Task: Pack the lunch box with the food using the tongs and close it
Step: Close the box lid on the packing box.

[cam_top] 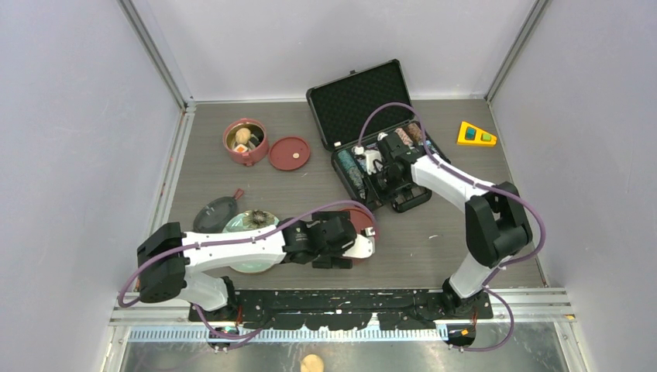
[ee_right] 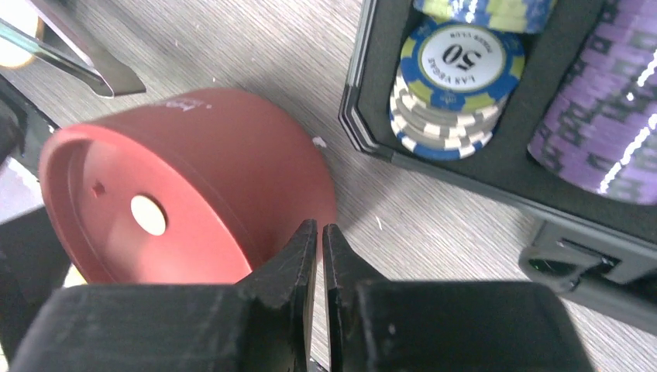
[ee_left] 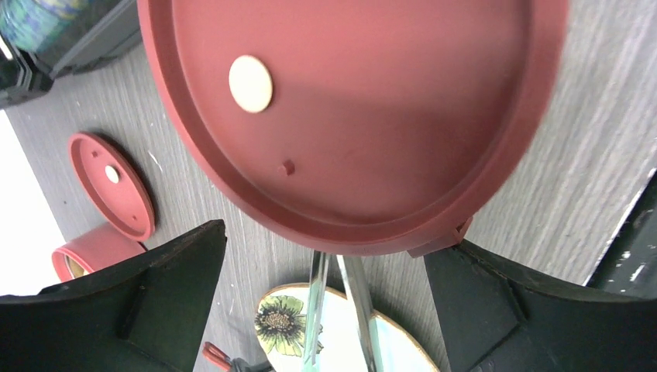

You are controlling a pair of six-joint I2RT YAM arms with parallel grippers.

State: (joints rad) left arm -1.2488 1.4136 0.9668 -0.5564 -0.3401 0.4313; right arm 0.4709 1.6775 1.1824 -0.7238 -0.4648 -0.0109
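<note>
**Left jaws wide open by a red lunch box part; right jaws almost shut.**

The left jaws are spread wide with nothing in them. A round red lunch box part (ee_left: 349,116) sits on the counter just in front of them, near the middle of the near edge. The thin silver tongs (ee_left: 352,310) lie below the left jaws and reach over the pale green plate (ee_left: 287,325) with a flower on it. The right jaws are pressed almost together, with only a thin slit and nothing to see in it. They hang by the near left corner of the black case (cam_top: 356,97) of poker chips (ee_right: 457,70). The red bowl (cam_top: 245,141) with food (cam_top: 242,137) in it stands toward the far left corner. A flat red lid (cam_top: 289,153) lies just beside it. A dark pan (cam_top: 215,213) lies by the plate.
</note>
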